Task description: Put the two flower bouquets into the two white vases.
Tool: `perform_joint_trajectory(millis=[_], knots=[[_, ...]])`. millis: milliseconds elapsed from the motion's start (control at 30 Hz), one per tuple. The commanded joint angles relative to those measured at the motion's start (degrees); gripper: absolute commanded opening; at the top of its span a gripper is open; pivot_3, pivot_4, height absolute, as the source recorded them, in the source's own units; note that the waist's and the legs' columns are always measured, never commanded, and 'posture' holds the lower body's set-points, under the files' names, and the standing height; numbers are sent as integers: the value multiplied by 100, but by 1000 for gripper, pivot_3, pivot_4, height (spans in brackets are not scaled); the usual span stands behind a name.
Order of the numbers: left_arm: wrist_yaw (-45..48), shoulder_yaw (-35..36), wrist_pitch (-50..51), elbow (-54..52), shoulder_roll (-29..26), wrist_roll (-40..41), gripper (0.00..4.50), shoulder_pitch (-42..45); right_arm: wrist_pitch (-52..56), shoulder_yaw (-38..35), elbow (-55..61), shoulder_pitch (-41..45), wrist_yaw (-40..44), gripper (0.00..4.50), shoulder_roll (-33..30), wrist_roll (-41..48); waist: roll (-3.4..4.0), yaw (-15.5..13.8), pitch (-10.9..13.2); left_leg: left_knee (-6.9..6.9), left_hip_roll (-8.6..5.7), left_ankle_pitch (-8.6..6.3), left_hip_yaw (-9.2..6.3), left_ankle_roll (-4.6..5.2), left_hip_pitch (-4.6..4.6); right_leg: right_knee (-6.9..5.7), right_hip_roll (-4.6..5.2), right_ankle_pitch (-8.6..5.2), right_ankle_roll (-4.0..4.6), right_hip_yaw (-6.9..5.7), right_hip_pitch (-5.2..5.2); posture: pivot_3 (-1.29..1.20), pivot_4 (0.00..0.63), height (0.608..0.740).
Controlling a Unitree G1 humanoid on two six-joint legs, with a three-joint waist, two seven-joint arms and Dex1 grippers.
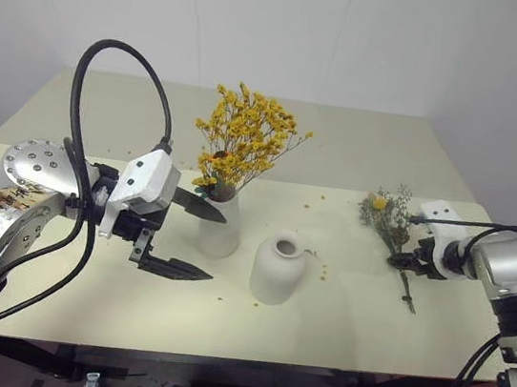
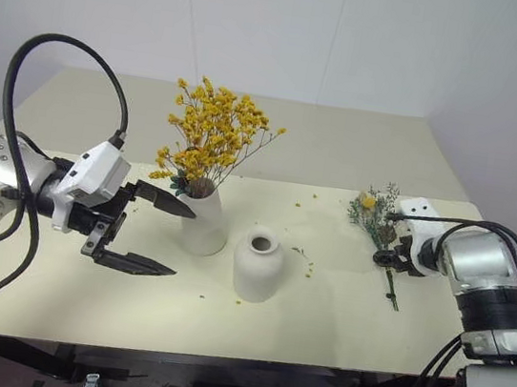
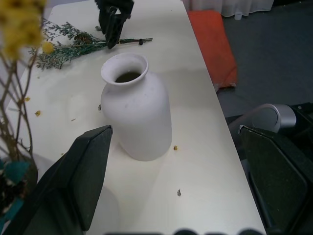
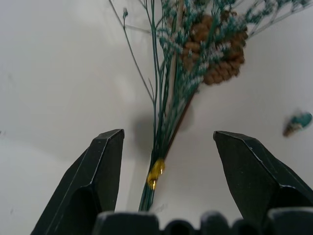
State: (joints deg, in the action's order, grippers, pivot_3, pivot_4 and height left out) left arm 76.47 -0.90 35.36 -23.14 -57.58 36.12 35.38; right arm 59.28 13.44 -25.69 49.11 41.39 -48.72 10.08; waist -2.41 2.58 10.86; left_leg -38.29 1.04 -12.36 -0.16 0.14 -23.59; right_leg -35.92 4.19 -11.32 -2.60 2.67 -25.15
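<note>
The mustard-yellow bouquet (image 1: 243, 141) stands upright in the tall white vase (image 1: 223, 229) at the table's middle. Just right of it stands the shorter narrow-necked vase (image 1: 278, 269), its mouth empty. The grey-green bouquet (image 1: 388, 215) with its yellow ball flower lies flat on the table at the right. My right gripper (image 4: 168, 138) is open low over that bouquet's stems (image 4: 157, 147), one finger on each side, touching nothing. My left gripper (image 2: 184, 241) is open beside the tall vase's left side, holding nothing and pointing toward the short vase (image 3: 137, 112).
Small yellow petal crumbs (image 1: 323, 272) are scattered on the cream table (image 1: 335, 334) around the vases. An orange-red object (image 3: 211, 44) lies on the floor past the table's right edge. A white wall rises behind the table.
</note>
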Motion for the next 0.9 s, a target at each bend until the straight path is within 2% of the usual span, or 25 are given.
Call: perform_joint_trajectory(millis=[33, 67, 167, 433, 467, 633, 733, 900], knots=[[-57, -5, 55, -144, 0, 26, 4500, 146, -335, -9, -466, 307, 164, 3488, 65, -230, 0, -4, 0, 0, 0, 0, 0, 0, 0, 0, 0, 2, 3, 0, 0, 0, 150, 740], [-66, -12, 70, -144, 2, 33, 4500, 164, -349, -23, -581, 367, 220, 3488, 99, -249, 0, -4, 0, 0, 0, 0, -1, 0, -1, 0, 0, 9, 14, 0, 0, 0, 150, 740], [-99, -56, 88, -145, 11, 2, 4500, 191, -367, -33, -917, 519, 362, 2932, 189, -332, 0, -5, 0, 0, -1, 0, -1, 0, -2, 0, 1, 15, 23, 0, 0, 0, 150, 740], [-168, -92, 153, -223, 22, 13, 4500, 202, -344, -43, -1083, 546, 603, 155, 214, -538, 0, -2, 0, 0, -2, 0, -1, 0, -1, 0, 2, 15, 23, 0, 1, 0, 150, 740], [-168, -98, 147, -207, 26, 5, 4500, 215, -312, -73, -1047, 533, 613, 34, 205, -538, 0, 1, 0, 0, -2, 0, -1, 0, 0, -1, 1, 14, 22, 0, 1, 0, 150, 740], [-159, -111, 117, -137, 51, -10, 4500, 269, -1, -503, -586, 343, 290, 34, 189, -458, 1, -3, 0, 0, -3, 0, -1, 0, 1, -2, 1, 15, 23, 0, 1, 0, 150, 740], [-189, 14, 116, -24, 89, 58, 4500, 294, 390, -1322, 275, -20, -353, 34, 268, -314, 1, -16, 0, 0, -2, 0, -3, 0, -1, -4, 2, 14, 22, -1, 1, 0, 150, 740], [-75, 280, 10, 295, 7, 87, 4500, 201, 67, -2927, 2768, -1095, -1367, 34, 950, -35, 1, -26, 0, -3, -4, 0, -7, 0, -2, -11, 1, 10, 14, -2, 0, 0, 150, 740]])
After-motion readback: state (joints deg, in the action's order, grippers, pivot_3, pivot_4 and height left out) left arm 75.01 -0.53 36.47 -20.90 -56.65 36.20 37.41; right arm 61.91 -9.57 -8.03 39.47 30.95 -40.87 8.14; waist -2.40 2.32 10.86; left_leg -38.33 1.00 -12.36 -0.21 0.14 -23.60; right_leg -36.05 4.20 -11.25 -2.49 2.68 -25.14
